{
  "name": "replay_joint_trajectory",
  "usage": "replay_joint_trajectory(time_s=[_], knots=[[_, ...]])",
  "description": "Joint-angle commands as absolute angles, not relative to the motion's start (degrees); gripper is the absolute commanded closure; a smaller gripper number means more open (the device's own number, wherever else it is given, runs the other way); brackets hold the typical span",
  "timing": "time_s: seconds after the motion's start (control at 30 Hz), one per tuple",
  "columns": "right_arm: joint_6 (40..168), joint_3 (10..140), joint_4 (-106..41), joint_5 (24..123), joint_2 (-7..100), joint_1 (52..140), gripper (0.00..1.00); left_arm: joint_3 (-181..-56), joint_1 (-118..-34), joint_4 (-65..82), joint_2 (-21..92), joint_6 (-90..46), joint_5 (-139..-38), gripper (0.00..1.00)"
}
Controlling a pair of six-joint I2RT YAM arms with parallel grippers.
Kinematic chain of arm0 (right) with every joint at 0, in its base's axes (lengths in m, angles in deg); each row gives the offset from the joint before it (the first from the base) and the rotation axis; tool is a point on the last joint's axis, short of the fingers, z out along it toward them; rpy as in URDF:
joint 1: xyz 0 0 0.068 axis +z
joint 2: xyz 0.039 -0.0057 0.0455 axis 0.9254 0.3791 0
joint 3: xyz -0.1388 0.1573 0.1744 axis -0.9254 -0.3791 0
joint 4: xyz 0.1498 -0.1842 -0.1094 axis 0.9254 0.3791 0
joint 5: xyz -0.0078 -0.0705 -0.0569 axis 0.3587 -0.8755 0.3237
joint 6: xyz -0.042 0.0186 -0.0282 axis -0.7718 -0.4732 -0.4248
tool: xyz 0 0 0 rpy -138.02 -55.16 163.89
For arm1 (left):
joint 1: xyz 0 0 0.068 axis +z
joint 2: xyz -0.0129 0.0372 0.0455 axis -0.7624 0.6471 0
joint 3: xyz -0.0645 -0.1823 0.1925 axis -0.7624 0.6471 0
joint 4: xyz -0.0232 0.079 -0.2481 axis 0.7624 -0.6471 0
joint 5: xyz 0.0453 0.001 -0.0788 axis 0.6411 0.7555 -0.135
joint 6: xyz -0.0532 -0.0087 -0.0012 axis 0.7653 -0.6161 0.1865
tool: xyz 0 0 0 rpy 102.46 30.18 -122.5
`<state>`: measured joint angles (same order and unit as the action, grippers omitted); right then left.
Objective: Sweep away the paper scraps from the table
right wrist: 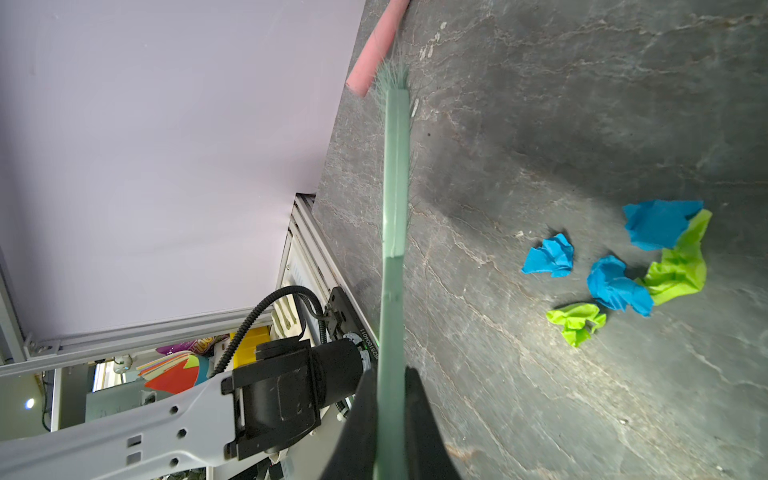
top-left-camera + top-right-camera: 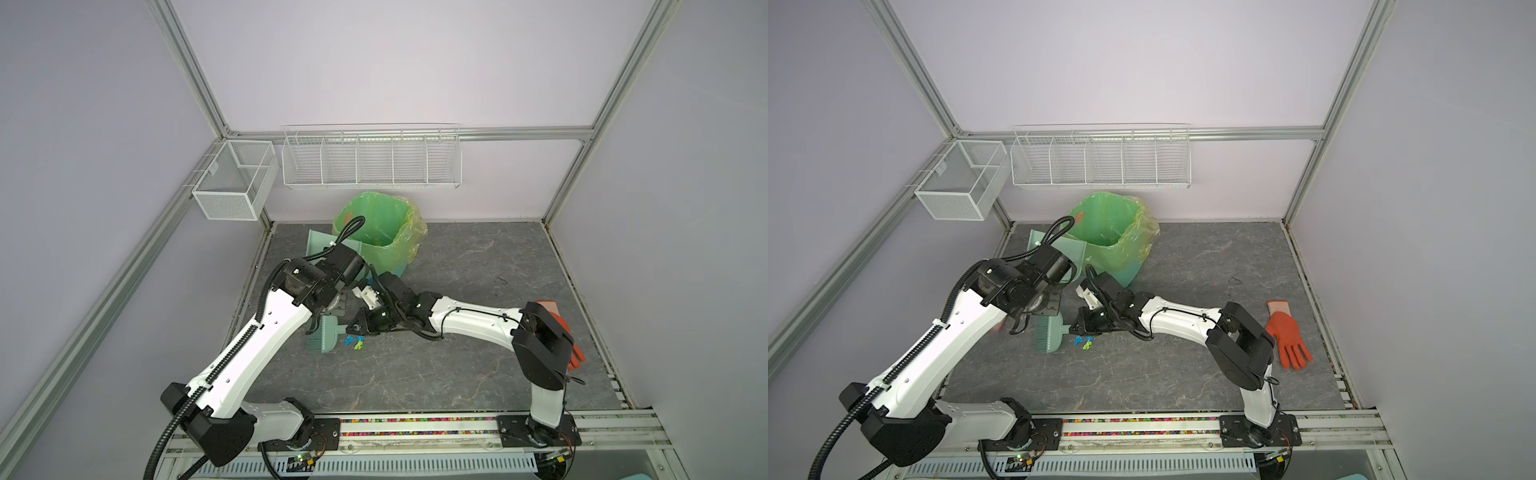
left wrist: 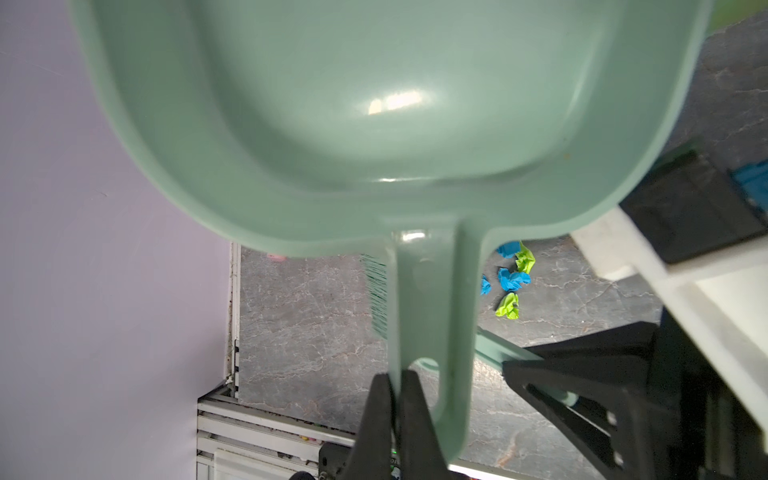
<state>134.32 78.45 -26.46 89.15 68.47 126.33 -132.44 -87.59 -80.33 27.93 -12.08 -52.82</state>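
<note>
At the left, the left claw [image 3: 395, 380] is clenched on the thin handle of the dustpan [image 3: 374, 104], which hangs raised above the bench [image 2: 457, 374], not resting on it. Next, the brush [image 2: 322, 338] stands just beside the paper scraps [image 2: 353, 341], a small blue and lime cluster lying on the bench. The right claw [image 1: 392, 376] grasps the brush handle. The risk, as I judge it: with the pan lifted, any stroke would scatter the scraps rather than collect them, and the two arms, working close, could knock together.
</note>
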Motion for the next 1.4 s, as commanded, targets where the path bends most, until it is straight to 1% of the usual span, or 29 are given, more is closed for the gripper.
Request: replay_joint_trajectory(time_s=[0.0, 0.1, 0.23, 0.43, 0.63, 0.83, 0.93, 1.07, 1.2, 1.3, 1.37], knots=[[133.50, 78.81, -26.21, 91.44, 69.69, 126.24, 0.93, -132.91, -87.43, -82.54, 27.81, -8.46, -55.87, 1.00], [134.48, 76.67, -25.85, 92.59, 70.21, 125.20, 0.93, -131.46, -87.39, -82.26, 26.85, -6.68, -59.28, 1.00], [133.65, 73.31, -23.16, 90.00, 69.15, 123.57, 0.93, -128.07, -87.39, -80.72, 23.92, -5.45, -62.99, 1.00], [132.73, 69.91, -19.36, 87.45, 66.50, 120.96, 0.93, -124.83, -87.39, -76.93, 19.38, -6.27, -64.14, 1.00], [130.04, 68.60, -11.94, 84.19, 62.50, 119.47, 0.93, -121.48, -88.06, -77.25, 18.38, -6.25, -64.52, 1.00], [127.23, 68.65, -1.69, 79.50, 59.33, 116.83, 0.93, -114.84, -88.70, -71.62, 15.62, -7.64, -67.75, 1.00], [127.12, 67.46, 0.24, 79.75, 57.50, 114.38, 0.93, -113.11, -89.27, -69.56, 16.19, -8.55, -68.89, 1.00], [124.68, 68.38, 6.03, 78.88, 55.53, 111.41, 0.93, -112.77, -93.97, -66.78, 19.25, -8.24, -68.64, 1.00], [123.32, 69.00, 9.86, 80.15, 53.44, 107.88, 0.93, -110.70, -96.91, -60.88, 21.51, -7.78, -73.72, 1.00], [122.11, 70.84, 12.99, 79.58, 51.40, 106.69, 0.93, -109.44, -98.49, -59.23, 22.65, -7.39, -73.16, 1.00], [121.87, 71.62, 13.21, 80.92, 49.64, 106.31, 0.93, -109.05, -98.71, -58.96, 23.37, -7.43, -73.47, 1.00]])
